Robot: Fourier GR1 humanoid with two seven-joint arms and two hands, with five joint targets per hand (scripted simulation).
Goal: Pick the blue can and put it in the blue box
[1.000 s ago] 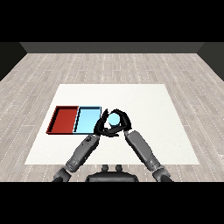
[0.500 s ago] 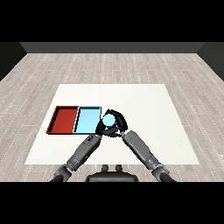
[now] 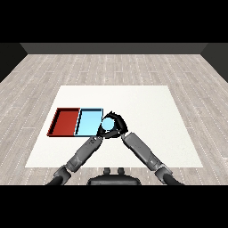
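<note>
Since the earlier frames, the right hand (image 3: 116,123) and the blue can (image 3: 108,124) have travelled toward 9 o'clock; the can now sits at the right-hand edge of the light blue tray (image 3: 89,121), where before it was clear of the tray at 3 o'clock.

Right hand: fingers curled round the can, carrying it upright with the pale top face visible. This hold appears intended to keep the can vertical for placement. Whether the can is over the tray or just beside it cannot be told.

Left hand (image 3: 101,134): close under the can at 7 o'clock, mostly hidden; finger state cannot be told.

The red tray (image 3: 65,121) adjoins the blue one at 9 o'clock.

Count: one can, two trays, two hands, one white table (image 3: 151,111).
</note>
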